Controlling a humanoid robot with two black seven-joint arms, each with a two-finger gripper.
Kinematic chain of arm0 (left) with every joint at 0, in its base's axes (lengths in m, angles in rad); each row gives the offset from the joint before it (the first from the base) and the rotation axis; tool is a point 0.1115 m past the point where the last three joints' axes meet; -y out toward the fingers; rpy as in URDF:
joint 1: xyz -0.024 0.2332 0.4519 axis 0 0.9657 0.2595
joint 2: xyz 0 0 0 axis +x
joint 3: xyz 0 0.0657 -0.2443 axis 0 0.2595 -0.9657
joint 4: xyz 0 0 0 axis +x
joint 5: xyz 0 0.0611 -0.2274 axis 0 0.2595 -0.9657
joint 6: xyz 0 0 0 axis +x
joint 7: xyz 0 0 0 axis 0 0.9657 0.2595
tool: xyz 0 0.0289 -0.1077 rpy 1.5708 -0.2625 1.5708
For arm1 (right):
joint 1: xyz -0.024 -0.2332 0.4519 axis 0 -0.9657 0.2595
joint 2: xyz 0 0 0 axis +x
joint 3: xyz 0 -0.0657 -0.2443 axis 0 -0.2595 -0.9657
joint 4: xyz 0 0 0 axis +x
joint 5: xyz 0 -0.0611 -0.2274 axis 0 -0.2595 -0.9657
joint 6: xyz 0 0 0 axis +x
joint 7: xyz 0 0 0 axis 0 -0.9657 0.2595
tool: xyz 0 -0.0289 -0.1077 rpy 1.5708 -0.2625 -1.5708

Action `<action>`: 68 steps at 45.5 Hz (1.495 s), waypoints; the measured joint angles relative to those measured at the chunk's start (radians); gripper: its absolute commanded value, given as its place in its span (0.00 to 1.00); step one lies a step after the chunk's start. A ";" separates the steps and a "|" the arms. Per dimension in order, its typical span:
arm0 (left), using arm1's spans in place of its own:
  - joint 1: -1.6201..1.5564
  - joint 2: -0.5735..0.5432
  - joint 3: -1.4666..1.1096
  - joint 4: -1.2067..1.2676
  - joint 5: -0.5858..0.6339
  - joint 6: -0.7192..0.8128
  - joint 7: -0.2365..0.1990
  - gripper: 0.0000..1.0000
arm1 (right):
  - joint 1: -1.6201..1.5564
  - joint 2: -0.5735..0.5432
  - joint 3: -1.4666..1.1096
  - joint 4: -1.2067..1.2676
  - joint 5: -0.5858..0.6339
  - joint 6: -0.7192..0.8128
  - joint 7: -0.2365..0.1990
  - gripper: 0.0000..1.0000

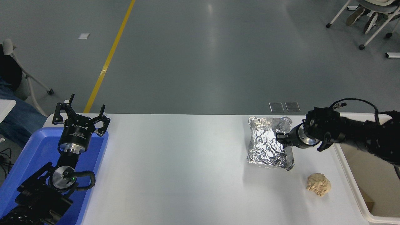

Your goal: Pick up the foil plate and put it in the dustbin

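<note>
Right pincer (282, 139) at foil plate (268, 142) edge, dustbin (350, 175) beside

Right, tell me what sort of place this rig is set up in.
Probably a lab or workshop hall rather than a home: a bare grey floor with a yellow lane line, wheeled chairs at the edges, and a plain white table carrying only a foil plate and a paper ball.

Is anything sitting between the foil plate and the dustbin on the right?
Nothing visible does. The right gripper is already at the foil plate, right beside the dustbin. The tan paper ball lies nearer the camera, off that line.
</note>
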 measured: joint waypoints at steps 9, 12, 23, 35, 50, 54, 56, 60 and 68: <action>0.000 0.000 0.000 0.000 0.000 -0.001 0.000 1.00 | 0.315 -0.106 -0.074 0.211 0.003 0.113 0.001 0.00; 0.001 0.000 0.000 0.000 0.000 -0.001 0.000 1.00 | 0.409 -0.131 -0.087 0.259 0.003 0.160 0.000 0.00; 0.000 0.000 0.001 0.000 0.000 -0.002 0.001 1.00 | 0.664 -0.179 -0.113 0.362 -0.001 0.272 -0.002 0.00; 0.000 0.000 0.001 0.000 0.000 -0.001 0.001 1.00 | 0.788 -0.190 -0.124 0.406 -0.002 0.311 -0.003 0.00; 0.000 0.000 0.001 0.000 0.000 -0.001 0.001 1.00 | 0.821 -0.228 -0.151 0.418 -0.044 0.322 -0.003 0.00; 0.000 0.000 0.001 0.000 0.000 -0.001 0.001 1.00 | 0.808 -0.266 -0.164 0.415 -0.089 0.323 0.002 0.00; 0.000 0.000 0.001 0.000 0.000 -0.001 0.001 1.00 | 0.795 -0.294 -0.169 0.410 -0.120 0.324 0.004 0.00; 0.000 0.000 0.001 0.000 0.000 -0.001 0.001 1.00 | 0.758 -0.363 -0.174 0.393 -0.189 0.324 0.011 0.00; 0.000 0.000 0.001 0.000 0.000 -0.001 0.001 1.00 | 0.628 -0.522 -0.142 0.308 -0.330 0.325 0.052 0.00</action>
